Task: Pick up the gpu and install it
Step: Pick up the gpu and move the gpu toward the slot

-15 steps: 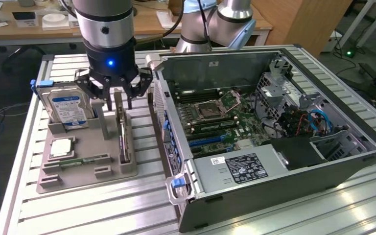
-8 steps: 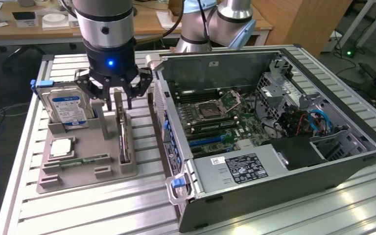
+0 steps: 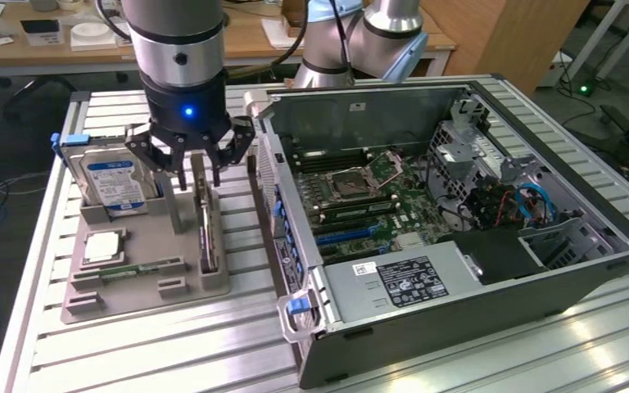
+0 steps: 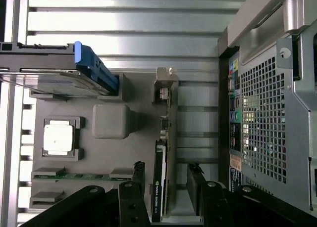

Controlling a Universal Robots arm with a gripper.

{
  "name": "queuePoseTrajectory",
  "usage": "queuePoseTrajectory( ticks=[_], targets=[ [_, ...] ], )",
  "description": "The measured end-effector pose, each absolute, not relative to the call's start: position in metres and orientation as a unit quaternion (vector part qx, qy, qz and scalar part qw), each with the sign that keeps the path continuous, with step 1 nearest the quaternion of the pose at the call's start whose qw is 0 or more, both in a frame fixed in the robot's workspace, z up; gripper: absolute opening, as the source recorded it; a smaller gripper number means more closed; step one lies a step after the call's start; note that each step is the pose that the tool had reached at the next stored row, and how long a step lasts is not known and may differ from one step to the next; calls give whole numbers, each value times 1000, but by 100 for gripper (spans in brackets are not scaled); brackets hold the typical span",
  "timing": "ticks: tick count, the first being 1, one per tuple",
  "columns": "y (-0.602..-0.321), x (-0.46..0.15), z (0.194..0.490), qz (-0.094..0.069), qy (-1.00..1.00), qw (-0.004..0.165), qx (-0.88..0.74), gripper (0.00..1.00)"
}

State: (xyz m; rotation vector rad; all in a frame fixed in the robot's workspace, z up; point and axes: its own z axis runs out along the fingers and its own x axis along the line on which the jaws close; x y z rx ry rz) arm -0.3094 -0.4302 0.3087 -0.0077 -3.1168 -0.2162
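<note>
The gpu (image 3: 207, 237) is a thin dark card standing on edge in a slot of the grey holder tray (image 3: 173, 286), left of the open computer case in the exterior view. My gripper (image 3: 206, 182) hangs just above the card's far end, open. In the wrist view the gpu (image 4: 162, 158) runs between my two dark fingers (image 4: 138, 180), one on each side with a gap to the card. Its pale metal bracket (image 4: 166, 88) is at the end away from the fingers.
The tray also holds a hard drive (image 3: 112, 184) with a blue-white label, a square processor (image 3: 105, 246) and a green memory stick (image 3: 140, 268). The open computer case (image 3: 576, 270) shows its motherboard (image 3: 359, 196). Everything rests on a slatted aluminium table (image 3: 183, 344).
</note>
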Motion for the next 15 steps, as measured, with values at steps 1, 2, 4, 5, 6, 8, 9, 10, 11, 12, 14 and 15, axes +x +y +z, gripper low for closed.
queuePoseTrajectory(
  ticks=[1,2,4,5,6,8,9,10,11,12,14,15],
  targets=[
    [-431,-309,307,-69,-998,9,-2,47],
    [-432,-309,305,-69,-998,9,-2,47],
    [-435,-310,303,-69,-998,9,-2,47],
    [-436,-310,301,-69,-998,8,-2,48],
    [-437,-310,299,-69,-998,9,-2,48],
    [-437,-310,295,-69,-998,9,-2,55],
    [-438,-310,294,-69,-998,9,-2,55],
    [-438,-310,292,-69,-998,9,-2,55],
    [-438,-310,290,-69,-998,9,-2,55],
    [-438,-310,288,-68,-998,9,-2,55],
    [-438,-309,286,-66,-998,8,-2,55],
    [-438,-310,284,-65,-998,8,-2,55]
  ],
)
